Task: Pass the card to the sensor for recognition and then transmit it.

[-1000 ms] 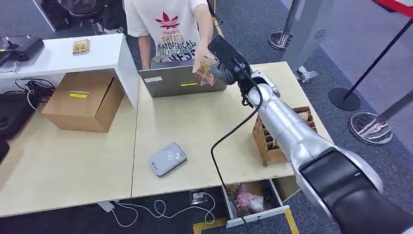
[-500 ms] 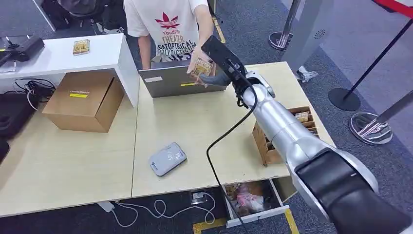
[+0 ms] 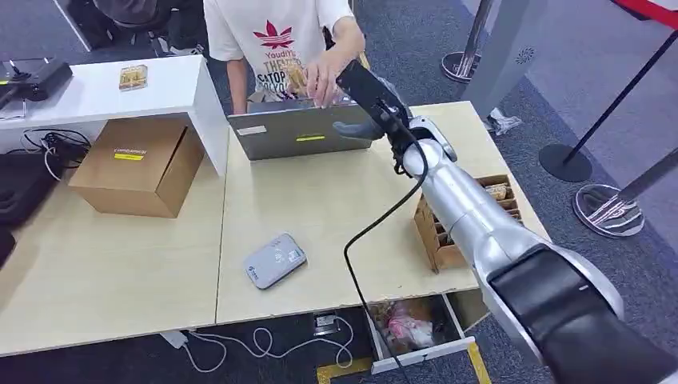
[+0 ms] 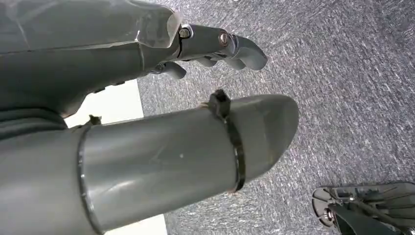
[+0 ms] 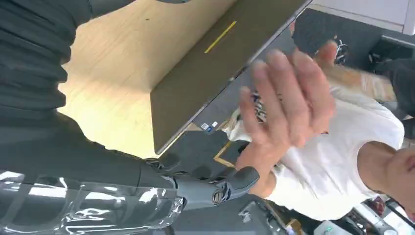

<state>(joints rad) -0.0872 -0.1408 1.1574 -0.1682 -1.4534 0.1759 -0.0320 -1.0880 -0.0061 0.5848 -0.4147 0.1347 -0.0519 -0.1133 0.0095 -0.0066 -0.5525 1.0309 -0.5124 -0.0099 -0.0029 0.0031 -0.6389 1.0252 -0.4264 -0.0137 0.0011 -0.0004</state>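
The card (image 3: pixel 297 76) sits in the person's hand (image 3: pixel 321 78), just beyond and a little left of the right hand (image 3: pixel 357 128), whose fingers are apart and hold nothing.

Laptop (image 3: pixel 300 132) at table (image 3: pixel 336 200) far edge. Sensor (image 3: pixel 275 261) near front edge. Compartment box (image 3: pixel 448 232) at right edge. Cardboard box (image 3: pixel 137 164) on left table, beside raised shelf (image 3: pixel 120 88). Open drawer (image 3: pixel 412 328) below front right corner. Person (image 3: pixel 276 40) behind laptop.
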